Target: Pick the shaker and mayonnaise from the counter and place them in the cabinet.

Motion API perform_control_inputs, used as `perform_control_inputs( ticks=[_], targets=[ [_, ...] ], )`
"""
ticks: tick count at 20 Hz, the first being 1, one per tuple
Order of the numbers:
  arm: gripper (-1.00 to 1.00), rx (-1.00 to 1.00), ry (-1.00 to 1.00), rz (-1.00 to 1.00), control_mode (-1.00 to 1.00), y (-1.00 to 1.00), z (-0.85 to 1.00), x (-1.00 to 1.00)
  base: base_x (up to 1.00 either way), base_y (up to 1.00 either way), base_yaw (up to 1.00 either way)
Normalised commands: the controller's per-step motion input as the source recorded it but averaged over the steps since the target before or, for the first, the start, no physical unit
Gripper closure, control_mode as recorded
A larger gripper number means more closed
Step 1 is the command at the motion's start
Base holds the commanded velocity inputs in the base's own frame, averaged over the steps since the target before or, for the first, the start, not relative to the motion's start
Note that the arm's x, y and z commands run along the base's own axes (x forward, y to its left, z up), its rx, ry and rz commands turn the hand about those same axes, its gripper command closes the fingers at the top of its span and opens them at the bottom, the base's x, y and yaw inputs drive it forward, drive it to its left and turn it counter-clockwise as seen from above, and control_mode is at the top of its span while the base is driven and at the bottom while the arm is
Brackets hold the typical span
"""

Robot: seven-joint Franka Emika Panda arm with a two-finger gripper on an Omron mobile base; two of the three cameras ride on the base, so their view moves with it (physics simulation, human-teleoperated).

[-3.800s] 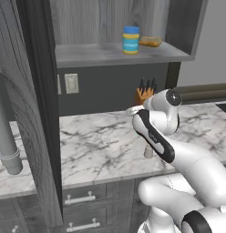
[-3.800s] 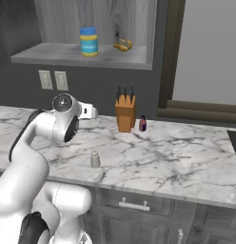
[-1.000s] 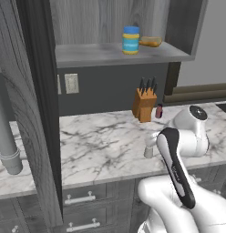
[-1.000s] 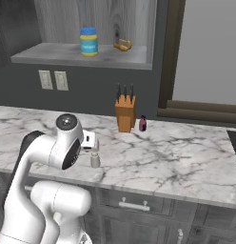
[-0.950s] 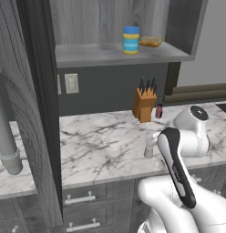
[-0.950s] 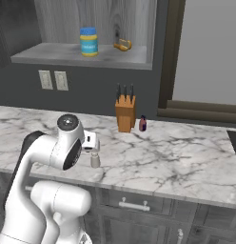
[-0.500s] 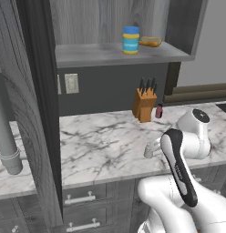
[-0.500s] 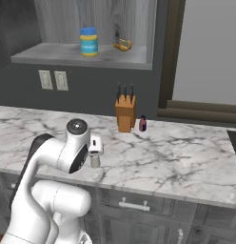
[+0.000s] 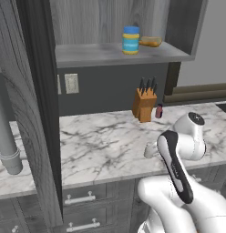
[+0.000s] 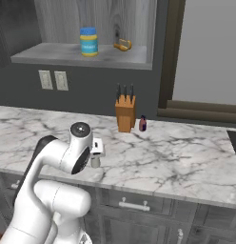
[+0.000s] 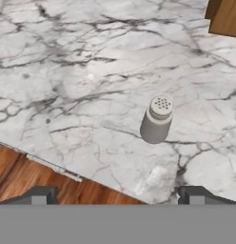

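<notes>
The shaker (image 11: 157,120), small and pale grey with a holed top, stands upright on the marble counter (image 11: 67,71) near its front edge. My gripper (image 11: 117,196) hangs above it, open and holding nothing, and the shaker lies ahead of the two fingertips. From the right base view the hand (image 10: 96,146) sits just over the shaker (image 10: 95,162). The left base view has the shaker (image 9: 149,150) half behind my arm. The blue-lidded mayonnaise (image 9: 130,40) (image 10: 89,42) stands on the shelf of the cabinet (image 9: 101,52) (image 10: 53,56).
A wooden knife block (image 9: 144,105) (image 10: 125,114) (image 11: 227,16) and a small dark red bottle (image 9: 159,111) (image 10: 142,124) stand at the counter's back. A yellowish item (image 9: 150,42) (image 10: 122,45) lies beside the jar. Wood floor (image 11: 24,176) lies below the counter edge.
My arm has swung lower and further toward the counter's front edge, bringing the hand closer over the shaker. Shaker and jar have stayed put, and the jaws stayed open.
</notes>
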Motion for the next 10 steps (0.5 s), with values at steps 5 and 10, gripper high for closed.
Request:
perform_control_inputs(
  ticks=[5,10],
  targets=[
    [-1.0,-0.01,0.01,0.0,-1.0,-0.01,-0.1,0.25,0.0,0.0,0.0],
    [-1.0,0.0,0.0,0.0,-1.0,-0.08,-0.16,0.12,0.0,0.0,0.0]
  ],
)
